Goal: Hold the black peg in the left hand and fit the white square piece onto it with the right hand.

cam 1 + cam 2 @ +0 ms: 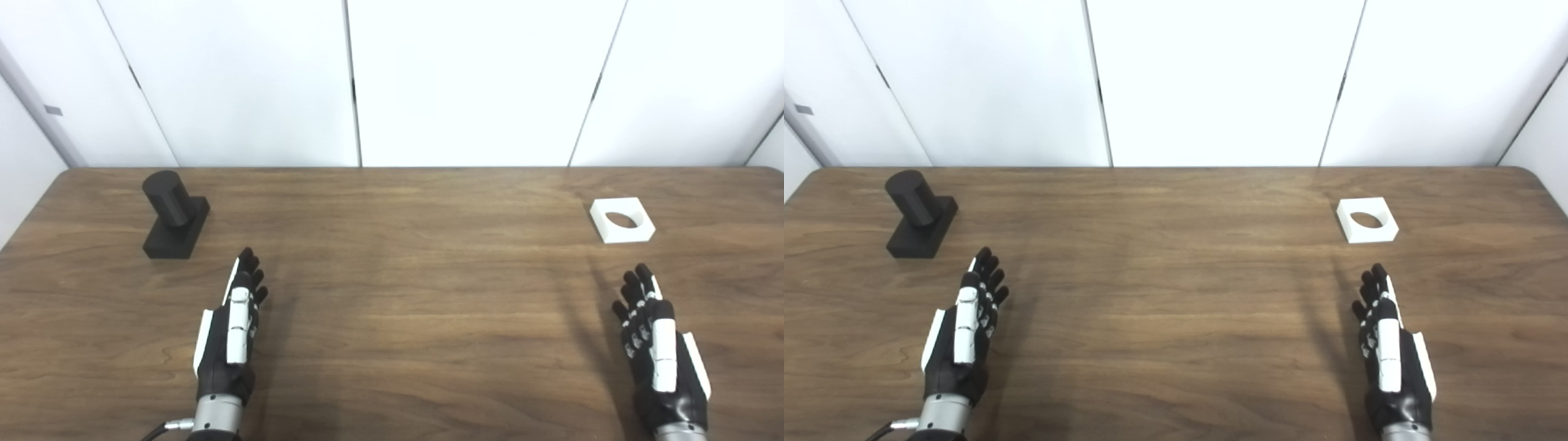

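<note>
Both hands are hovering low over the wooden table [392, 343], empty. The left hand [229, 331] is sitting edge-up near the front left, fingers stretched out straight, gripping nothing. The right hand [658, 343] is mirroring it at front right, fingers extended and holding nothing. The black peg [174, 214] is standing upright on its black block base at the far left, beyond and left of the left hand, apart from it. The white square piece [621, 220] with a round hole is lying flat at far right, beyond the right hand, not touching.
</note>
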